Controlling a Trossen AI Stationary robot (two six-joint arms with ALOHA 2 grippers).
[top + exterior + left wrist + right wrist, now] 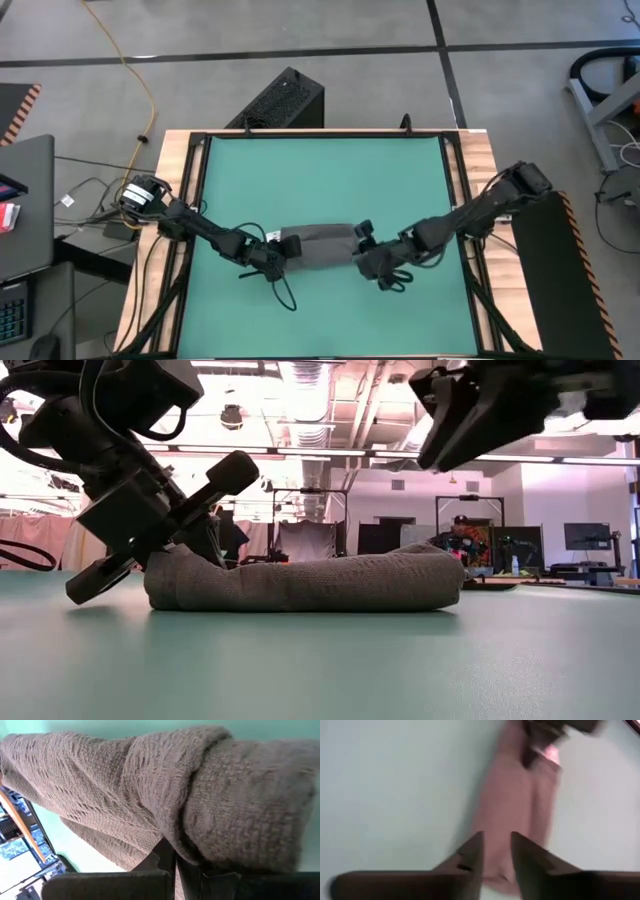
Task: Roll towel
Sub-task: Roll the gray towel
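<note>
The dark grey towel (322, 245) lies rolled into a long low bundle across the middle of the green tabletop (320, 170), resting on its underside (300, 600). My left gripper (281, 252) is shut at the roll's left end and low over the table (185, 550). My right gripper (368, 256) is at the roll's right end. In the low view it hangs above the towel, clear of it (440, 445). Its fingers stand a little apart (496, 845), with the towel (515, 805) beyond them. A small white patch (272, 236) shows at the towel's left end. My left gripper has its shut fingertips (167, 855) against the rolled left end of the towel (200, 835), slanting down from the table's left. The cloth bulges over the tips and hides them, so I cannot tell whether any cloth is between them. The roll lies on the table.
A raised wooden and black frame (190, 200) borders the tabletop. A black box (285, 100) stands beyond the far edge. A loop of dark cable (285, 295) hangs near my left gripper. Bare green surface (320, 660) lies on all sides of the roll.
</note>
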